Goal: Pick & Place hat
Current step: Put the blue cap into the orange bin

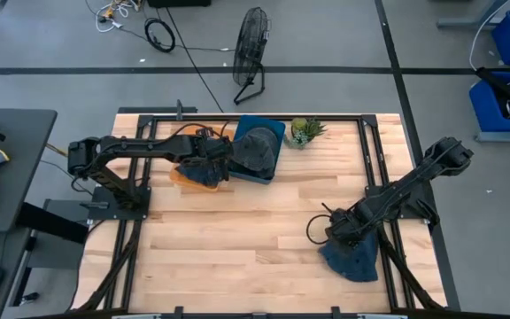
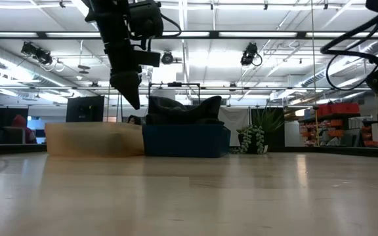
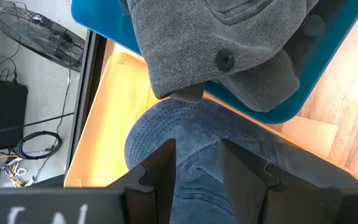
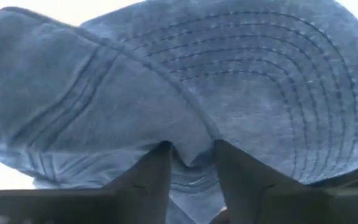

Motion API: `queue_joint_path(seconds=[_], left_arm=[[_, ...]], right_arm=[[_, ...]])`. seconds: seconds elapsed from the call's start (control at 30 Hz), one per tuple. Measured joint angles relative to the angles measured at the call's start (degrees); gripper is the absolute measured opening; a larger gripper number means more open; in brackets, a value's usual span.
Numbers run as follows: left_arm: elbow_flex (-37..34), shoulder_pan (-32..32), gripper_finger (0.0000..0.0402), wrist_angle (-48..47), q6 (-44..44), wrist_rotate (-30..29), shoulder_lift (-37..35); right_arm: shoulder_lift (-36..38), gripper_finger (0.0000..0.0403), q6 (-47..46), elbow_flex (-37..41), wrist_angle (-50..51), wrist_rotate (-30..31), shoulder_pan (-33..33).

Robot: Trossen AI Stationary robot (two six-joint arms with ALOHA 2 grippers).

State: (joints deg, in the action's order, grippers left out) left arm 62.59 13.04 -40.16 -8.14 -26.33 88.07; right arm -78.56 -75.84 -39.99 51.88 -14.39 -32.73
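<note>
A blue denim hat (image 1: 204, 176) lies in the orange tray (image 1: 177, 177) at the far left. My left gripper (image 3: 197, 171) is over it from the table's left, part open. A grey hat (image 1: 257, 149) lies in the blue bin (image 1: 273, 128) beside the tray. My right gripper (image 1: 333, 232) is near the table's front right, closing on a second blue denim hat (image 1: 352, 259). That hat fills the right wrist view (image 4: 229, 81). My left gripper has nothing between its two fingers, coming from above and slanting down. The hat spreads below the fingers inside the orange tray (image 3: 114, 106). My right gripper is closing on a fold of the second denim hat (image 4: 190, 152) between its two fingers, where the crown meets the stitched brim. The brim (image 4: 278, 74) and crown spread out beyond the fingertips. I cannot tell whether the hat is clear of the table.
A small potted plant (image 1: 306, 131) stands at the far edge, right of the blue bin. In the low view the tray (image 2: 94, 139), the bin (image 2: 186, 141) and the plant (image 2: 254, 139) stand in a row. Bare wood lies between the two arms.
</note>
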Motion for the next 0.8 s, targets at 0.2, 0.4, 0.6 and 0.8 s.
queue_joint_path(seconds=[0.2, 0.4, 0.6, 0.8], left_arm=[[0.00, 0.00, 0.0128, 0.02, 0.00, 0.00, 0.00], [0.00, -0.25, 0.0122, -0.01, -0.02, 0.02, 0.00], [0.69, -2.90, 0.0097, -1.50, -0.01, 0.05, -1.54], [5.20, -8.16, 0.0060, -6.79, 1.54, -0.70, -7.79]], right_arm=[[-0.09, 0.0015, -1.97, 0.17, -0.73, 0.07, 0.00], [-0.24, 0.0010, -3.88, -6.49, -1.53, -1.44, 0.63], [-0.22, 0.0006, 2.69, -20.26, 0.27, 10.32, 1.94], [-0.15, 0.0002, 19.25, -31.24, -2.15, 29.80, 4.77]])
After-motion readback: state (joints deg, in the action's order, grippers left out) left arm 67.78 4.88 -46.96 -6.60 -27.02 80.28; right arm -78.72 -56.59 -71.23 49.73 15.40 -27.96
